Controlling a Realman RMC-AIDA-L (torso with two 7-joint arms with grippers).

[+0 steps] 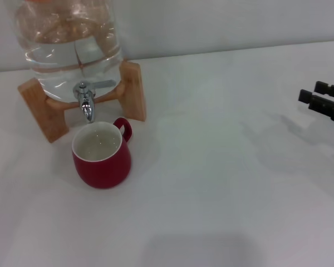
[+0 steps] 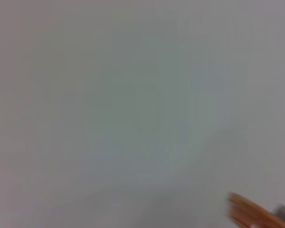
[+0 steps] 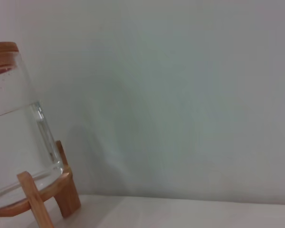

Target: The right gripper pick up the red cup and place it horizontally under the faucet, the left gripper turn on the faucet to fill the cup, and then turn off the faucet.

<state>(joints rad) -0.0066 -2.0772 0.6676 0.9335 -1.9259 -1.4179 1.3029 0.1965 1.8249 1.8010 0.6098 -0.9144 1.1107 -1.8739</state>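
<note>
One red cup (image 1: 102, 158), one faucet (image 1: 86, 102), one glass jar (image 1: 69, 47) and one wooden stand (image 1: 132, 89) are on the counter (image 1: 228, 183), and one gripper shows in the head view. The red cup stands upright on the counter directly below the faucet's downturned spout, just in front of the stand's leg gap, its loop handle turned toward the back right. Clear liquid lies in its cream-white inside. The faucet is small, shiny chrome, fitted low on the front of the jar.

The right gripper (image 1: 321, 98) hangs at the right edge of the head view, well apart from the cup, its black fingers parted and holding nothing. The left gripper is not visible in any view; the left wrist view shows only a blurred plain surface and a sliver of orange-brown wood at one corner.

The counter is plain white and matte, meeting a pale bare wall (image 3: 180, 95) behind the jar. The jar is rounded clear glass with water inside and a wooden lid (image 3: 2, 47) in the right wrist view; the stand is light-brown wood with flat slanted legs.
</note>
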